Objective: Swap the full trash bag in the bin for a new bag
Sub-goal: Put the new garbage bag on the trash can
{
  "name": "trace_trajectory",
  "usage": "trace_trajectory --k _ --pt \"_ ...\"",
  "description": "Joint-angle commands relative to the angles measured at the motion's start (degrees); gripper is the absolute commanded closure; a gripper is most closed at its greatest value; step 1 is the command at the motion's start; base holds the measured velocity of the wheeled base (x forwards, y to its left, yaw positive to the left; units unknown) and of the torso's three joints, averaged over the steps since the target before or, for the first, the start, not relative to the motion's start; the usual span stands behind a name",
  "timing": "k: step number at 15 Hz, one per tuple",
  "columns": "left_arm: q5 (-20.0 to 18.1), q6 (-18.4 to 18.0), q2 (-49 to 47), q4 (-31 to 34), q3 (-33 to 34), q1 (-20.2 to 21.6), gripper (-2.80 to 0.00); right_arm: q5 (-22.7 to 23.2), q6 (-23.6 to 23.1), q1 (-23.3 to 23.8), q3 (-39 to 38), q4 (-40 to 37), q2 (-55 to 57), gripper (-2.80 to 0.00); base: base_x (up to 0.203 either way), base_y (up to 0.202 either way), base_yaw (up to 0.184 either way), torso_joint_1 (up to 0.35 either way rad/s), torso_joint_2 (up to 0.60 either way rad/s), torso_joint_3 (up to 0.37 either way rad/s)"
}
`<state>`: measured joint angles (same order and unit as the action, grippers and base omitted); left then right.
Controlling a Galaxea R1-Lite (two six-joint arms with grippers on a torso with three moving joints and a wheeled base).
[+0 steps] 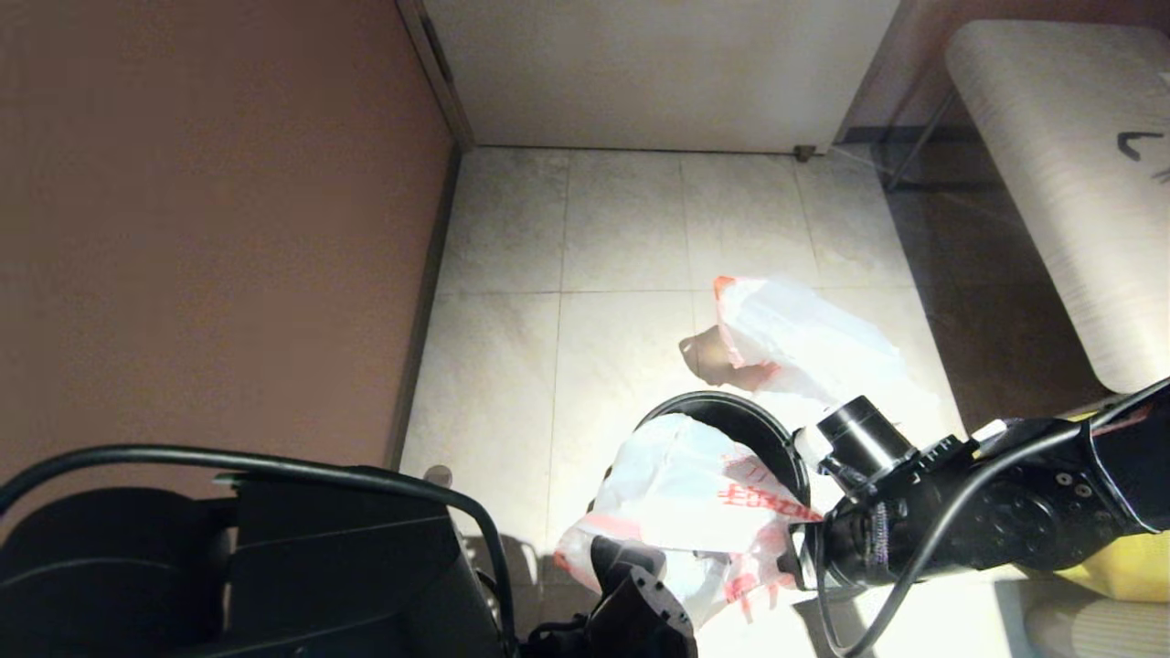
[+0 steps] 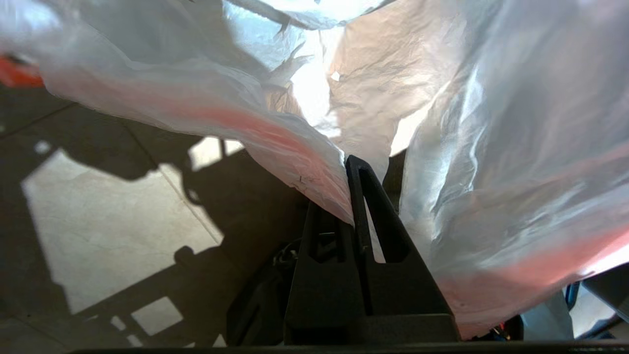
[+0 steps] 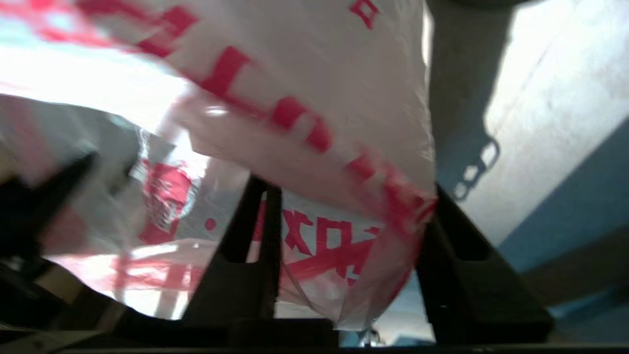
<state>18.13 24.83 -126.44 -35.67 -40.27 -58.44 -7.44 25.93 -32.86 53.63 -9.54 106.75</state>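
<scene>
The new bag (image 1: 686,489), white with red characters, hangs spread over the near side of the round black bin (image 1: 745,425). My left gripper (image 1: 611,554) is at the bag's near left edge. In the left wrist view this gripper (image 2: 353,189) is shut on the bag's pink hem (image 2: 295,157). My right gripper (image 1: 797,548) is at the bag's right edge. In the right wrist view it (image 3: 351,216) stands open, with a fold of the printed bag (image 3: 324,241) lying between its spread fingers. The full trash bag (image 1: 804,343), nearly plain with a pink-red tip, lies on the floor beyond the bin.
A brown wall (image 1: 210,228) runs along the left and a pale door (image 1: 658,73) closes the back. A light bench top (image 1: 1060,174) stands at the right. Part of a yellow bag (image 1: 1129,557) shows under my right arm. Pale floor tiles (image 1: 512,366) lie left of the bin.
</scene>
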Motion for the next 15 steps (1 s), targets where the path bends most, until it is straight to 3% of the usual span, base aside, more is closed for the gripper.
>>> trace_trajectory --k 1,3,7,11,15 --pt "0.7 0.1 -1.8 -0.3 0.0 1.1 0.0 -0.1 0.3 0.4 -5.7 0.9 -0.3 0.0 0.0 0.0 0.0 0.0 0.0 0.0" --pt "1.4 -0.4 -4.6 -0.2 -0.7 2.8 0.0 -0.3 0.2 1.5 -10.7 7.8 0.8 0.0 0.0 0.0 0.0 0.0 0.0 0.0" --pt "4.7 -5.9 -8.4 -0.1 -7.6 7.9 0.0 -3.8 -0.7 4.5 -11.0 16.4 11.5 0.0 0.0 0.0 0.0 0.0 0.0 0.0" --pt "9.3 -10.1 -12.8 -0.2 -13.4 4.6 0.0 -10.9 -3.7 6.4 -10.7 25.8 21.2 0.0 0.0 0.0 0.0 0.0 0.0 0.0" --pt "12.6 -12.2 -15.4 -0.3 -20.6 5.4 0.0 -11.3 -7.2 9.6 -5.2 33.4 28.6 0.0 0.0 0.0 0.0 0.0 0.0 0.0"
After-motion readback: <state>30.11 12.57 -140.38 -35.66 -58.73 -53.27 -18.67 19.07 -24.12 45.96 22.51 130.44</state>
